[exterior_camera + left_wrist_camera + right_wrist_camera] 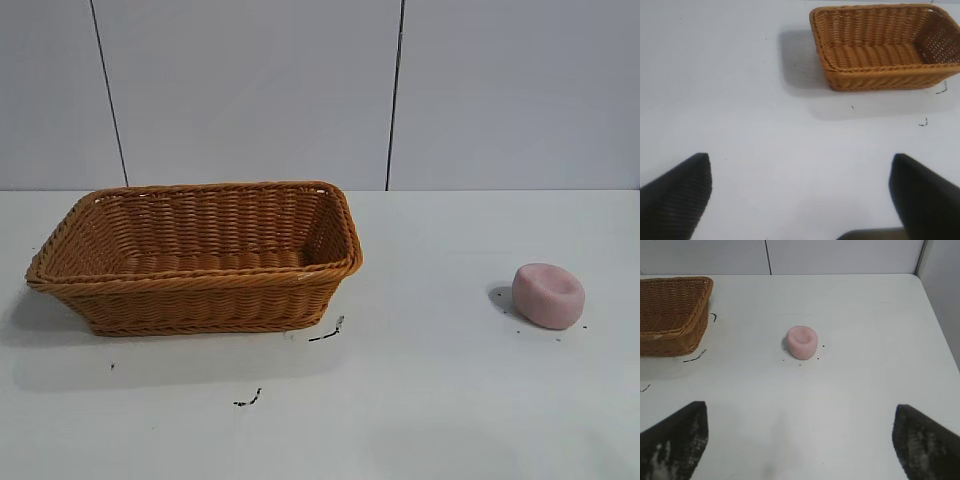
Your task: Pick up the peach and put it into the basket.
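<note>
The pale pink peach (548, 295) lies on the white table at the right, dimple up; it also shows in the right wrist view (802, 342). The orange-brown wicker basket (200, 283) stands at the left, empty, and shows in the left wrist view (880, 72) and at the edge of the right wrist view (670, 337). My right gripper (800, 440) is open and empty, well short of the peach. My left gripper (800, 195) is open and empty, some way from the basket. Neither gripper shows in the exterior view.
Small black marks (325, 335) lie on the table near the basket's front corner, with more (247, 400) closer to the front. A grey panelled wall (320, 90) stands behind the table. The table's side edge (935, 315) runs beyond the peach.
</note>
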